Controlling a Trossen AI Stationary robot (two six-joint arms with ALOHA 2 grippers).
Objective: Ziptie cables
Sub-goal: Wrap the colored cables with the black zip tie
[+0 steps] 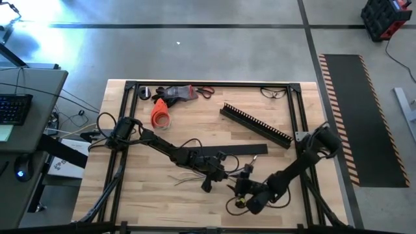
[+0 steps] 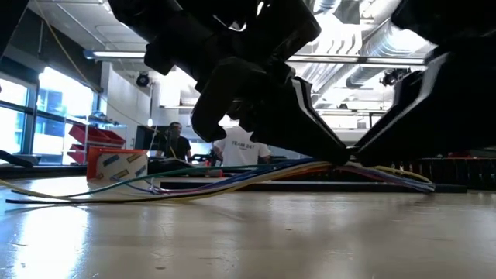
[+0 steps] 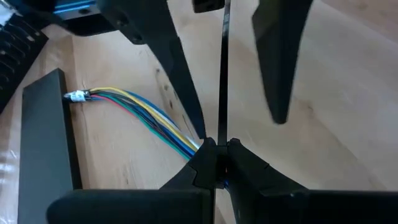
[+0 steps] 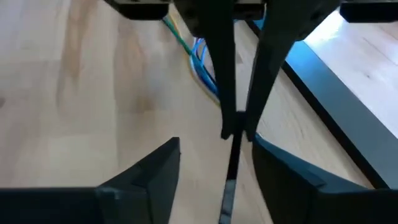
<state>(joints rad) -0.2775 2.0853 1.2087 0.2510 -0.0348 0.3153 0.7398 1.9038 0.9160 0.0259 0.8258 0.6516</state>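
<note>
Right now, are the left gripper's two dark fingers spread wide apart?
No: in the left wrist view the left gripper has its tips pinched together on a thin black zip tie strip above the bundle of coloured cables.

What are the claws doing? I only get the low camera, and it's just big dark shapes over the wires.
Observer: The left gripper is pinched shut on a thin black zip tie strap, right at the cables.
Operator: And the other claw?
Observer: The right gripper is open, one finger on each side of that strap, not gripping it.
Operator: Where do the wires end?
Observer: One end, with a small white tag, lies beside the flat black bar.
</note>
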